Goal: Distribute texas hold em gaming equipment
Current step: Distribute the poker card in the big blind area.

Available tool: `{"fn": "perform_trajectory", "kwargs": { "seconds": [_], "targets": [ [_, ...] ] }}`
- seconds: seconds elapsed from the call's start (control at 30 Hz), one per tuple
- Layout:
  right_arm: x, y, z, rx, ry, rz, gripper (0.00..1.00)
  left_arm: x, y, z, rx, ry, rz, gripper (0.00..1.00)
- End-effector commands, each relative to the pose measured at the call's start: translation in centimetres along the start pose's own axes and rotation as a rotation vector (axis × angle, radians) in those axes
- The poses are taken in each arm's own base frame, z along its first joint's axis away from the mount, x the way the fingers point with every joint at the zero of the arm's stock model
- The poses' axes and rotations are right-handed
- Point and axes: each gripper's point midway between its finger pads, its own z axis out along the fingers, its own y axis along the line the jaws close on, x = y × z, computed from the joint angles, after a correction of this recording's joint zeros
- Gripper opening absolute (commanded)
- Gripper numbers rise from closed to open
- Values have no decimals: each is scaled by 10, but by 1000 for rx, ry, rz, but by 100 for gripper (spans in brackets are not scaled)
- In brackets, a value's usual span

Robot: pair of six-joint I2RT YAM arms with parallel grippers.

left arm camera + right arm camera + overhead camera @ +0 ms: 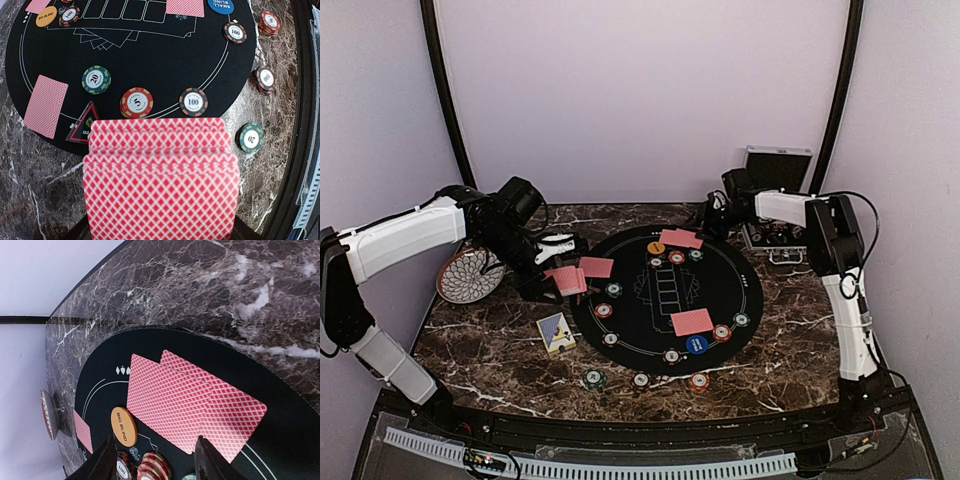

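Over the left side of the worktop (500, 372), the left fingers (544, 272) pinch the red-backed deck (160, 175) by 1 end; light, slick, bendy cards likely need an edge grip. Meanwhile the right fingers (102, 466) stand spread over 2 dealt cards (190, 400).

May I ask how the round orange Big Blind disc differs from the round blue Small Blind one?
The Big Blind disc is orange, the Small Blind disc blue. The orange one lies far on the black mat beside two overlapping red-backed cards, the blue one near, beside one card. Both lie flat.
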Motion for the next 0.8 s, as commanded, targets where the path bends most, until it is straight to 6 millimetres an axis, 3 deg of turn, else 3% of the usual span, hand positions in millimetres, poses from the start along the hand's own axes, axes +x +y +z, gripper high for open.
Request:
{"fn": "perform_trajectory", "kwargs": {
  "seconds": [0.0, 0.1, 0.2, 0.4, 0.6, 0.77],
  "targets": [
    [-20, 38, -44, 18, -106, -98, 58, -4, -5, -10, 5, -34, 6, 0],
    [-9, 55, -60, 8, -122, -130, 64, -4, -5, -10, 6, -34, 5, 0],
    [19, 77, -68, -30, -98, -176, 71, -5, -5, -10, 3, -36, 4, 0],
    [110, 123, -72, -155, 24, -257, 88, -7, -3, -10, -3, -46, -1, 0],
    [200, 159, -74, -325, 174, -243, 92, -8, -2, -9, -7, -48, -5, 0],
    [245, 192, -76, -464, 250, -226, 92, -11, 0, -10, -14, -60, -6, 0]
  ]
}}
